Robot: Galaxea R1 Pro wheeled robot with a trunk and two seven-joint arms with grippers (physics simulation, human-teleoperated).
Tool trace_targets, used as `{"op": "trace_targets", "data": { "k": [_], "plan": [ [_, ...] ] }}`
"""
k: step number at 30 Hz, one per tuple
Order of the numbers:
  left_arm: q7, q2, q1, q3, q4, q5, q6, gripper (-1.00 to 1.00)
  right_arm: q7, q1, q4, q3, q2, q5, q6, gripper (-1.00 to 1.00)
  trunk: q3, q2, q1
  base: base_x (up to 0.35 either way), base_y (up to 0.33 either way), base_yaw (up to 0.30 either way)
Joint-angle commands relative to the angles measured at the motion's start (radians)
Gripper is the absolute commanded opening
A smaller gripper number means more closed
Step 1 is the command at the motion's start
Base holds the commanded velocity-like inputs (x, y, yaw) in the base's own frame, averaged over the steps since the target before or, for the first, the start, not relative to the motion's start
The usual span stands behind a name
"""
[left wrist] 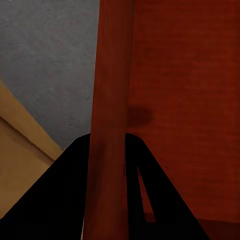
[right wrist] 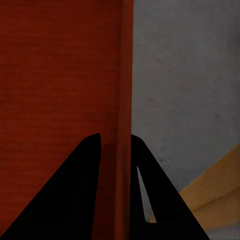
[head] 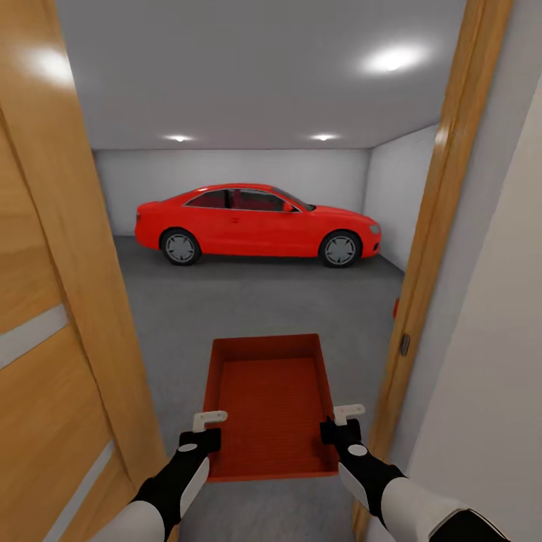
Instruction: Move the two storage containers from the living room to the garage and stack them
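Orange-red container (head: 272, 399), near corners grippers-hidden

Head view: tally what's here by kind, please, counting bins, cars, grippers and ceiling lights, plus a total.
Bins: 1
Cars: 1
Grippers: 2, left and right
Ceiling lights: 3
Total: 7

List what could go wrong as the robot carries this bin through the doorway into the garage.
1. The storage container is held only by its two thin side walls, the left gripper on one and the right gripper on the other; a jolt could let it slip or tilt.
2. The passage is tight: the door stands close at the left and the door frame close at the right, so an elbow or the bin could clip either.
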Motion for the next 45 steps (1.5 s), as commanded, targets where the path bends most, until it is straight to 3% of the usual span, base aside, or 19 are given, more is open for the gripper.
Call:
{"op": "trace_targets", "data": {
  "k": [1,45],
  "plan": [
    [0.061,0.024,0.000,0.030,-0.005,-0.014,-0.009,-1.00,0.003,-0.001,-0.001,-0.042,0.000,-0.045,0.001,-1.00,-0.001,-0.001,0.000,0.184,0.000,-0.006],
    [0.062,0.023,0.000,0.029,-0.005,-0.014,-0.009,-1.00,0.003,-0.001,-0.001,-0.042,0.000,-0.045,0.003,-1.00,-0.001,-0.001,0.000,0.314,0.000,0.018]
  ]
}}
